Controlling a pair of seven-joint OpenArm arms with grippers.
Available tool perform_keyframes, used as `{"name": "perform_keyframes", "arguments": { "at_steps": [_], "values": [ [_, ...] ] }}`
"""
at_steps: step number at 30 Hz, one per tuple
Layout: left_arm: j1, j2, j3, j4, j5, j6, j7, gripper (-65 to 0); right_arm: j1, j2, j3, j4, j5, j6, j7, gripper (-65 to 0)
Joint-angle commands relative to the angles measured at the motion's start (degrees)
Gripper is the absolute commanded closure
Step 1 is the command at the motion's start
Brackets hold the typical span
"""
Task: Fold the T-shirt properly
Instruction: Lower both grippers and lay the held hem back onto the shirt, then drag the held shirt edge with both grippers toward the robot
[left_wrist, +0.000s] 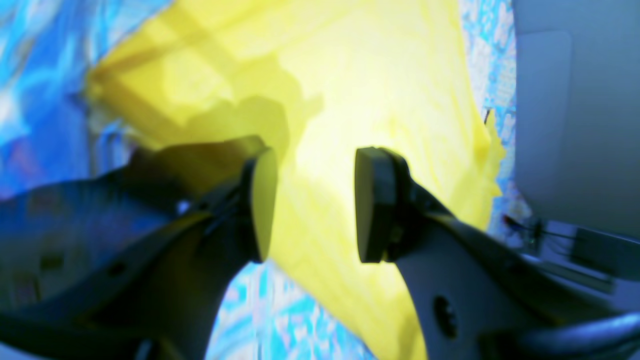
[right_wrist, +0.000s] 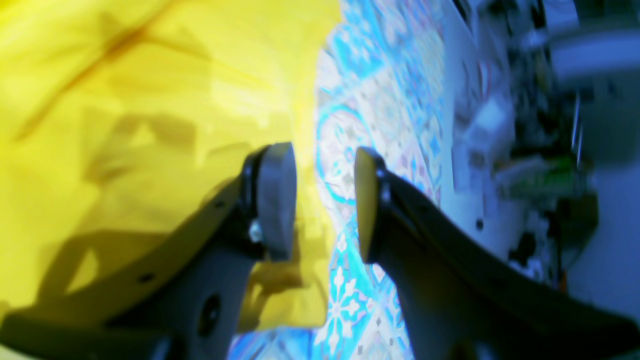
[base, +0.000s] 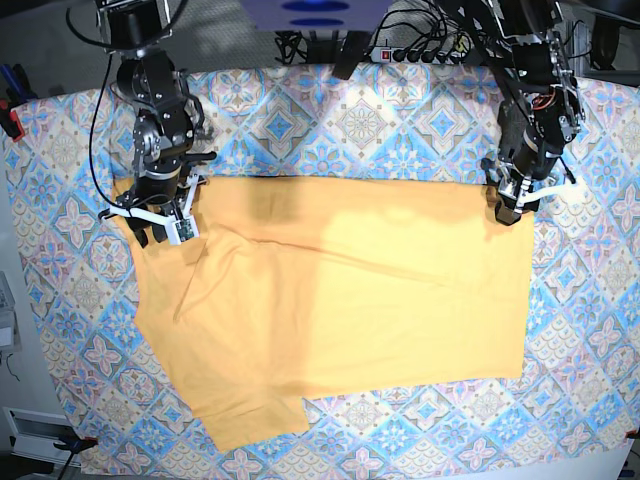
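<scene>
In the left wrist view, the left gripper (left_wrist: 315, 205) hangs released, its two dark pads apart with nothing between them. Below it lies the T-shirt (left_wrist: 380, 85), bright yellow and smooth, and the blue patterned cloth (left_wrist: 280, 320) shows past the shirt's edges.

In the right wrist view, the right gripper (right_wrist: 325, 202) is also released, with a clear gap between its pads. It hangs right over the shirt's edge: the T-shirt (right_wrist: 125, 115) fills the left of the picture, the patterned cloth (right_wrist: 385, 100) the right.

In the base view, the T-shirt (base: 340, 310) lies spread flat on the cloth-covered worktop (base: 400, 120), one sleeve jutting at the lower left. The right gripper (base: 160, 228) sits at the shirt's upper left corner and the left gripper (base: 512, 200) at its upper right corner.
</scene>
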Motion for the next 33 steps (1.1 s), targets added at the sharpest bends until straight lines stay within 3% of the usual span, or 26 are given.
{"name": "perform_keyframes", "arguments": {
  "at_steps": [1,15,27,30,33],
  "values": [
    [0.18,-0.76,-0.37,1.27,-1.99,-0.8,-0.72,-25.3,-0.71,0.37,-0.02,1.87,-0.62,-0.69,0.42,-19.5],
    [1.58,-0.68,-0.45,-5.24,-9.99,-0.8,-0.81,-25.3,-5.01,0.37,-0.02,4.16,-0.62,-0.78,0.42,-19.5],
    [-5.71,-0.68,-0.45,-15.09,-9.9,-0.8,-1.07,-25.1,-4.93,0.37,-0.02,4.42,-0.62,-0.78,0.42,-19.3],
    [-7.03,-0.68,-0.45,-17.02,-9.9,-0.88,-0.81,-18.4,-5.37,0.37,-0.02,4.42,-0.62,-0.78,0.42,-19.3],
    [-6.94,-0.68,-0.37,-17.02,-9.9,-0.97,-0.81,-4.5,-7.21,0.37,-0.02,4.51,-0.71,-0.78,0.42,-19.3]
  ]
}}
